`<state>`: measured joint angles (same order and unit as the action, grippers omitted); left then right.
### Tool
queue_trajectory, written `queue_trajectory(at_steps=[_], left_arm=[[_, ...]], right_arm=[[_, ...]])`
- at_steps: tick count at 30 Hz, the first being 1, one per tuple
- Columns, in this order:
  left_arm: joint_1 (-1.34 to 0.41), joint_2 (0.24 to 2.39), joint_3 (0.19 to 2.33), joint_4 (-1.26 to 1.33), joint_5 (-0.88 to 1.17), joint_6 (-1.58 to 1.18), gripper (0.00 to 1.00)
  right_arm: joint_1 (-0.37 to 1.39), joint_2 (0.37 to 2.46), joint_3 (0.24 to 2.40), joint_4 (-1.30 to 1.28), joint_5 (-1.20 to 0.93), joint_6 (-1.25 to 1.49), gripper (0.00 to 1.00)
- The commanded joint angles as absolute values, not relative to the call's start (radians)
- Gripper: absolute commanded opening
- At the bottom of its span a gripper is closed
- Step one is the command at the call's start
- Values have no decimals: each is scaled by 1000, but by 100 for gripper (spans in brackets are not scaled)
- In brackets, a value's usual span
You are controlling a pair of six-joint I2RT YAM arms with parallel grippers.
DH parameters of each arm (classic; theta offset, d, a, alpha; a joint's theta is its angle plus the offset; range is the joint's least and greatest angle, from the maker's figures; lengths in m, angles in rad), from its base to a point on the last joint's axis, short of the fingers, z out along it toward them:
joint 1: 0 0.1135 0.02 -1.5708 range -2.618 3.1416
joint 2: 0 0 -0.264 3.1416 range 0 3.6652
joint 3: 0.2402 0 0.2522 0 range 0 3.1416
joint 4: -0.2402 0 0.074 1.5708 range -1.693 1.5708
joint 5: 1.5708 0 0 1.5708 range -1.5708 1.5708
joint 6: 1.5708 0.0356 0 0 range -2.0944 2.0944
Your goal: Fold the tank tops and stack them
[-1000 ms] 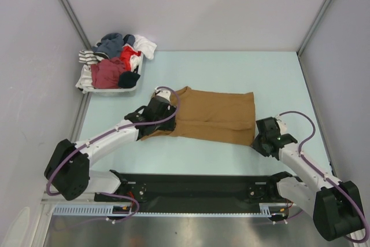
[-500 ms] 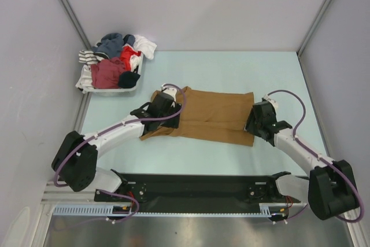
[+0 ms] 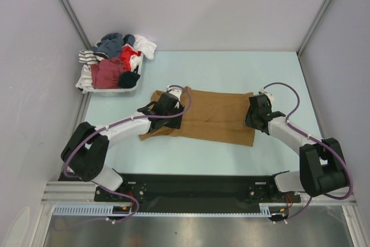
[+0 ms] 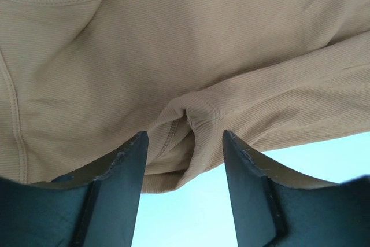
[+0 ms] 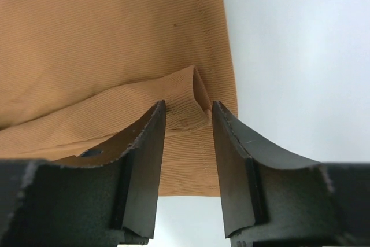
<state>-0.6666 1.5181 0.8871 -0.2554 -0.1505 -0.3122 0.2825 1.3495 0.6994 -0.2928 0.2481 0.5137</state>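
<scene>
Two sets of fingers (image 4: 133, 160) (image 5: 153, 125), each closing on a raised fold of the tan tank top (image 3: 211, 117).

We cannot see the left end of the tan-brown tank top (image 3: 214, 117), the left gripper (image 3: 168, 104) covers it; both wrist views cut the cloth at their edges, and the tray (image 3: 115, 91) clothes are too tangled to separate

I see the pale green table (image 3: 231, 67) carrying two things: a tan-brown tank top (image 3: 214, 117) spread flat near the middle, partly folded along its near edge, and a white tray (image 3: 110, 89) of mixed clothes (image 3: 115, 62) at the far left corner.
</scene>
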Motion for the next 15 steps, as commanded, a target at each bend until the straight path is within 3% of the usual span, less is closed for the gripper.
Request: queue_trajectory(at_steps=[1, 5, 8, 12, 15], left_arm=[[-673, 1545, 943, -221, -135, -296, 59], [-673, 1591, 977, -227, -141, -307, 46], [-673, 1629, 1000, -247, -163, -322, 41], [-673, 1634, 991, -250, -176, -333, 43], [-673, 1615, 982, -244, -175, -336, 44]], right_arm=[[275, 1344, 719, -258, 290, 497, 41], [270, 1348, 721, -255, 295, 497, 26], [270, 1347, 719, -258, 295, 500, 24], [270, 1344, 713, -262, 287, 497, 40], [265, 1342, 704, -253, 262, 502, 42]])
